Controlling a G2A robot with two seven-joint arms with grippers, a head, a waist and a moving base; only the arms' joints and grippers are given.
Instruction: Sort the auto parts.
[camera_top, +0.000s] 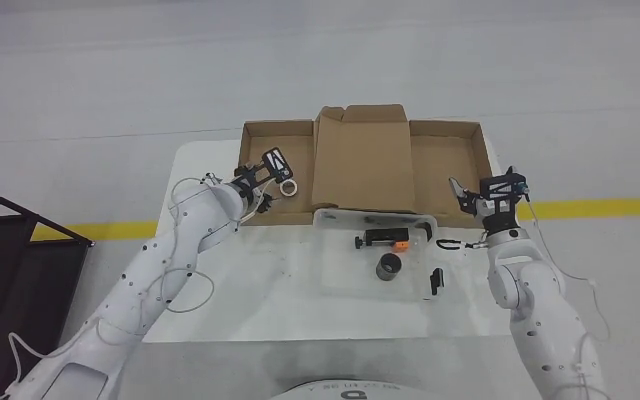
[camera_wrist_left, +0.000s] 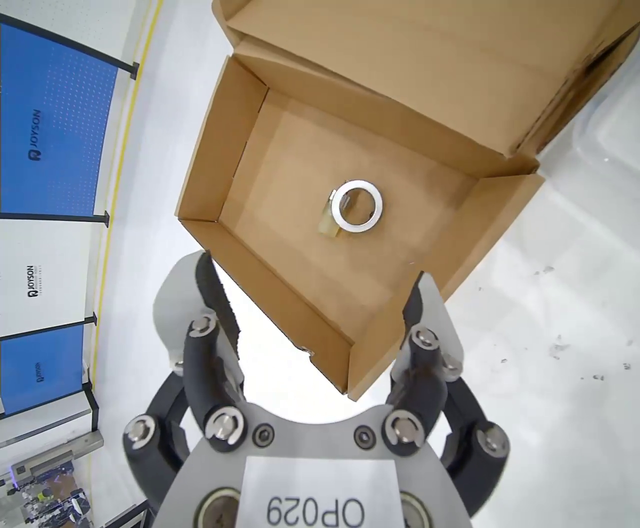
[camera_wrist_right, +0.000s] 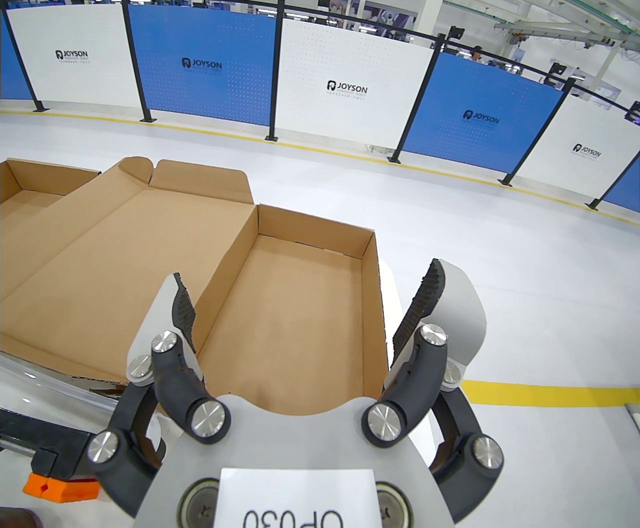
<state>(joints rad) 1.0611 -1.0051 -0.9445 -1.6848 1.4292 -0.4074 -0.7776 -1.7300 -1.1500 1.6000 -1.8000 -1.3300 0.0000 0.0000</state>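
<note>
- The ring (camera_wrist_left: 378, 206) lies flat in the left compartment (camera_wrist_left: 280, 150) of the cardboard box (camera_top: 362, 150), hole facing up, with a yellowish tab jutting from its rim.
- The left tool (camera_wrist_left: 314, 274) hangs above that compartment, fingers spread, holding nothing.
- The right tool (camera_wrist_right: 309, 274) is likewise released, at the near wall of the right compartment (camera_wrist_right: 300, 300).
- A black bar (camera_top: 383, 239) lies in the clear tray (camera_top: 345, 275) on the tabletop, long axis side to side, orange end rightward.
- A white printed label (camera_wrist_left: 305, 495) sits on the left tool's mount, partly cut off.
</note>
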